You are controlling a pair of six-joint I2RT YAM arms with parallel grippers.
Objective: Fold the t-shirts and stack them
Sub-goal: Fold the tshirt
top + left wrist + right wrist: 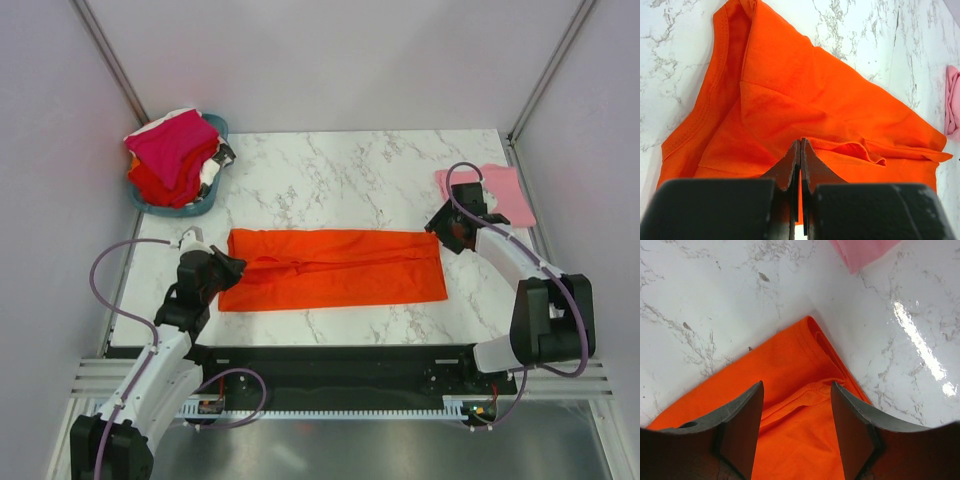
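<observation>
1. From above: see orange t-shirt [340,268] folded into 1 long band across the middle of the table [330,180].
2. Left wrist: hovering above its left-edge end with left gripper [800,142] pressed together.
3. Right wrist: poised with right gripper [796,385] spread above the right-end hem; likely limp, light; pinch there.

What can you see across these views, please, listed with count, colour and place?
bright orange cloth t-shirt: one, orange, lying as a long strip across the table's middle
light pink cloth t-shirt: one, pink, far right corner of the table
heap of cloth shirts: count unclear, magenta, red and white, inside the basket
teal plastic basket: one, teal, far left corner
white marble-patterned table: one, white with grey veins, under everything
left pincer: one, black, shut above the orange t-shirt's left end
right pincer: one, black, open over its right end
</observation>
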